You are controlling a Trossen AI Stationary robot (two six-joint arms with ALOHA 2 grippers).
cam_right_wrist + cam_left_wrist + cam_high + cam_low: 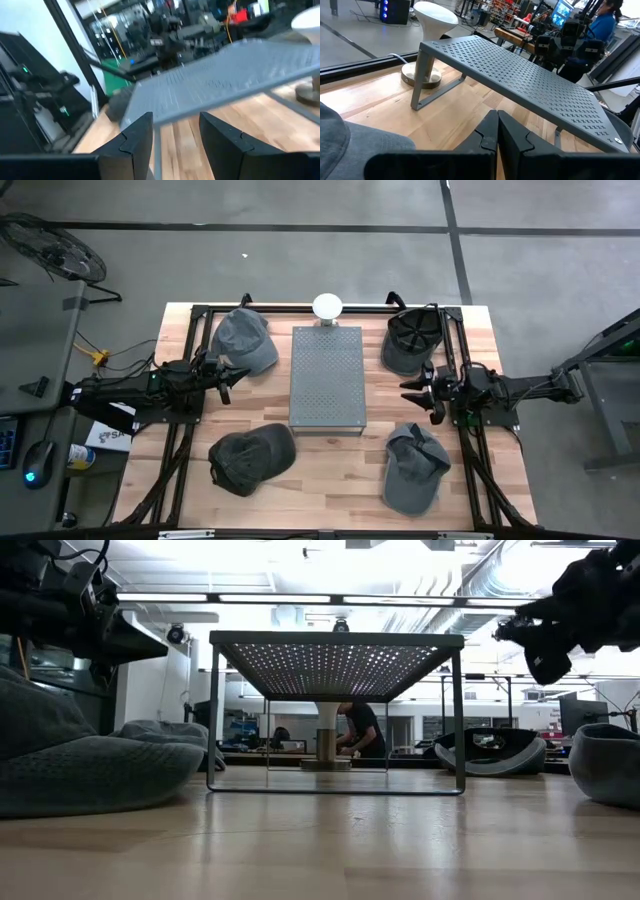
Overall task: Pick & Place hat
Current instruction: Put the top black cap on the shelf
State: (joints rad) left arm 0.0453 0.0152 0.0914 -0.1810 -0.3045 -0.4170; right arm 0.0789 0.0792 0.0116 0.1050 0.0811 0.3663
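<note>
My right gripper, open at right-centre, is clear of the perforated stand; left gripper closed.

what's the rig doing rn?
Nothing is held yet. Four hats lie around the perforated stand. The left gripper, shut, hovers beside the far-left hat. The right gripper, open, hovers between the upturned far-right hat and the near-right hat. The near-left hat sits untouched.
</note>
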